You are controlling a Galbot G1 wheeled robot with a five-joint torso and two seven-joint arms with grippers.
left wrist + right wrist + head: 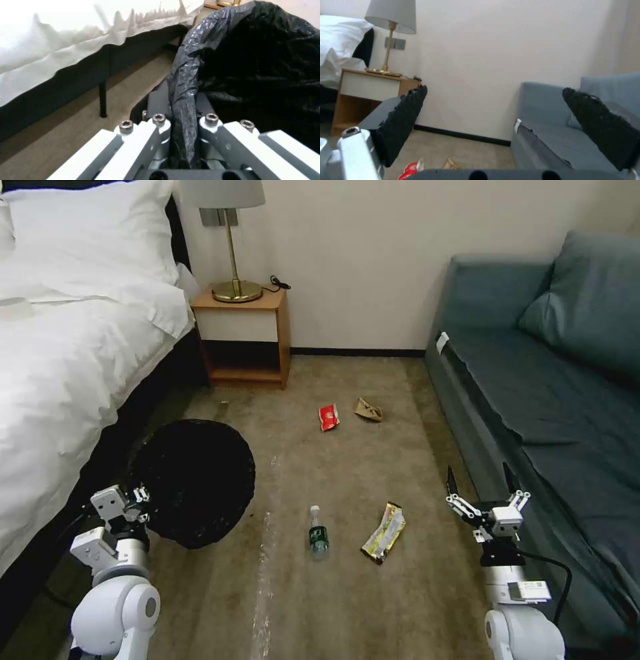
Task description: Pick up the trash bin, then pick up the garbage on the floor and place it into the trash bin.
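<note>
- Here, the trash bin [195, 481] is held off the carpet at the robot's left, beside the bed [60, 353], with its opening turned toward the head camera, so that the black bag [253, 62] lining it is mostly what is seen.
- The left pincer [140, 505] is clamped on the bag-covered rim; in the left wrist view a fold of the glossy bag is seen pinched between its two fingers [156, 100].
- The right pincer [483, 483] is held above the floor close to the grey sofa [553, 393], with its black-padded fingers [403, 120] spread wide and nothing between them.
- Four pieces of garbage are spread over the carpet [347, 460], well apart from the bin.
- A clear bottle [318, 533] with a green label is lying in the middle, nearest the robot.
- A yellow-white wrapper [384, 532] is lying just to the right of the bottle, between it and the right pincer.
- A red snack packet [329, 417] is found farther off, toward the wall.
- A crumpled brown paper [369, 410] is lying just beside the packet, on its right.
- A bedside cabinet [247, 337] carrying a brass lamp [235, 260] is set against the wall next to the bed.
</note>
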